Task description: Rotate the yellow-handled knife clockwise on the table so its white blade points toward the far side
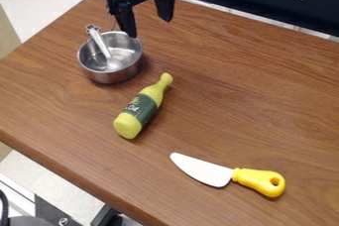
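Camera view: the black two-finger gripper [149, 28] is hanging over the far side of the wood-topped bench [232, 96], its jaws standing wide apart and holding nothing. Just beside them, toward the view's lower left, the round silver metal pot [112, 76] is sitting upright, one tip looming by its rim; whether they're touching, I can't tell. Inside, the silver metal spoon [100, 44] is leaning, its long axis running from handle over the upper-left rim to bowl down at the lower right.
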Controlling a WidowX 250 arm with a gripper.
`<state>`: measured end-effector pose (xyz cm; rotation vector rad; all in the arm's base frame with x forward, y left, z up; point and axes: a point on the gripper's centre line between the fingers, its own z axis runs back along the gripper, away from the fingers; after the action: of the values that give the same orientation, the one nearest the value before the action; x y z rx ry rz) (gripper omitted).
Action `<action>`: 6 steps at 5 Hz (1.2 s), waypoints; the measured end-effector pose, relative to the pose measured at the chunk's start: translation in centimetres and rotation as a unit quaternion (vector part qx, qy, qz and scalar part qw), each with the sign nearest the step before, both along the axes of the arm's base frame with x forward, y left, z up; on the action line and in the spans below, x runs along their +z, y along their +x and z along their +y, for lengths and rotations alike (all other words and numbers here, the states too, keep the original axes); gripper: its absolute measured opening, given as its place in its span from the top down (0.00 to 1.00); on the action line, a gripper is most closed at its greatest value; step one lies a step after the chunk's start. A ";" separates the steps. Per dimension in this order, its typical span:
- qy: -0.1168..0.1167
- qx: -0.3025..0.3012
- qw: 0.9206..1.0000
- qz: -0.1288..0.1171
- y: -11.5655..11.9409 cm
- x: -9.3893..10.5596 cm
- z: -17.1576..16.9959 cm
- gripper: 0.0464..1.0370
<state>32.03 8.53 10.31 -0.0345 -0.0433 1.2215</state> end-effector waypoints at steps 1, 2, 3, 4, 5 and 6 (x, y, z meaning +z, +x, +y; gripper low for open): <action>-0.007 0.001 1.000 0.020 -0.3 -1.2 -0.2 0.04; -0.022 0.029 0.998 0.054 -1.0 -1.0 -0.5 0.04; -0.042 0.069 0.995 0.062 -1.1 -0.4 -0.9 0.04; -0.063 0.122 0.990 0.042 -1.7 0.7 -1.6 0.04; -0.089 0.197 0.976 0.036 -3.7 1.2 -3.7 0.04; -0.099 0.248 0.962 0.061 -5.3 0.7 -6.4 0.04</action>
<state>26.68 2.15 10.98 -0.1276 0.1894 1.7253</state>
